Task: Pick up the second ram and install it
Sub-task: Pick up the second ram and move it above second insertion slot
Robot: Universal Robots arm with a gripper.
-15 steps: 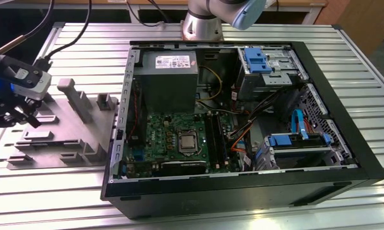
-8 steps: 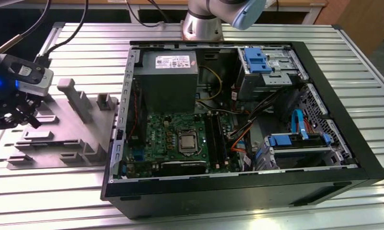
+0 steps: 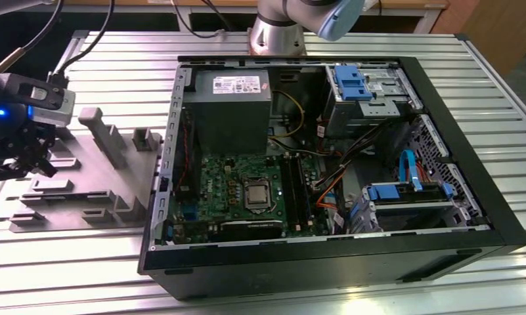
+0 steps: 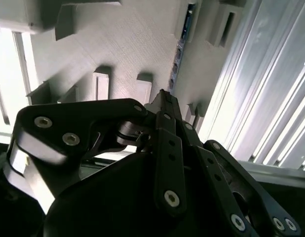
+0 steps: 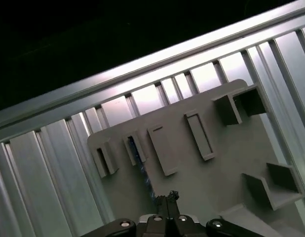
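- A slatted metal bench (image 3: 113,52) was seen carrying everything in the exterior view.
- An open black computer case (image 3: 333,262) was set on the bench towards the exterior view's right, with a grey power supply (image 3: 232,111) and a green motherboard (image 3: 236,190) exposed inside.
- A grey holder plate (image 3: 79,197) with raised blocks and slots was laid just beside the case, on the exterior view's left. Its blocks were also shown in both wrist views.
- The black pincer (image 3: 37,164) was held over the left end of the holder, well apart from the case. In both wrist views its tips (image 5: 167,196) were drawn together, clenched, with no gap between them (image 4: 165,98).
- The second ram (image 5: 135,150) was found standing on edge in a narrow slot of the holder, flanked by raised blocks. Its blue edge (image 4: 178,49) ran towards the pincer's tips, its near end just beside them. Whether it was touched could not be told.
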